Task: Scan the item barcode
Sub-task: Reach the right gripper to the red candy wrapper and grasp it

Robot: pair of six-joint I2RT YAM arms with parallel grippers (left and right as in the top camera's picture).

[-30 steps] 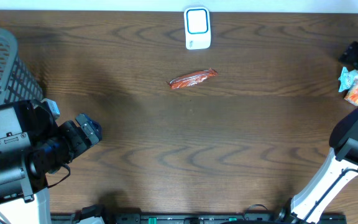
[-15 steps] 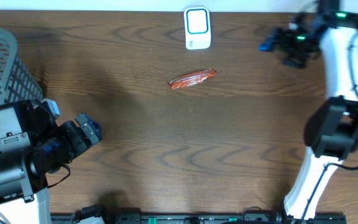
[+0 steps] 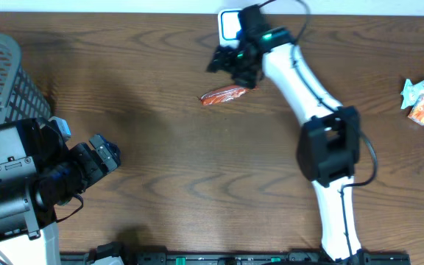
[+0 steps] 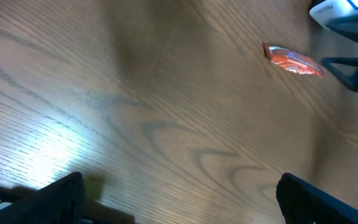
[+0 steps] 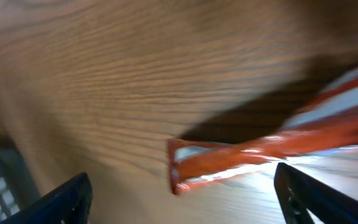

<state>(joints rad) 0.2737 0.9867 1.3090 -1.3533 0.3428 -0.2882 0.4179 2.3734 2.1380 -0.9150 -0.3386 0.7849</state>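
Hovering beside the red packet (image 3: 228, 95), toward the scanner (image 3: 232, 26): right tool (image 3: 227, 65), wide open, empty. Packet's long axis runs finger to finger. Left tool (image 3: 106, 152), open, well apart.

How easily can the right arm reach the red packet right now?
Probably easily, yes: the right end effector hovers open right by the red packet, with nothing lying between them.

Table (image 3: 197, 184) dark wood grain, matt; wrapper (image 3: 225, 96) glossy red foil.
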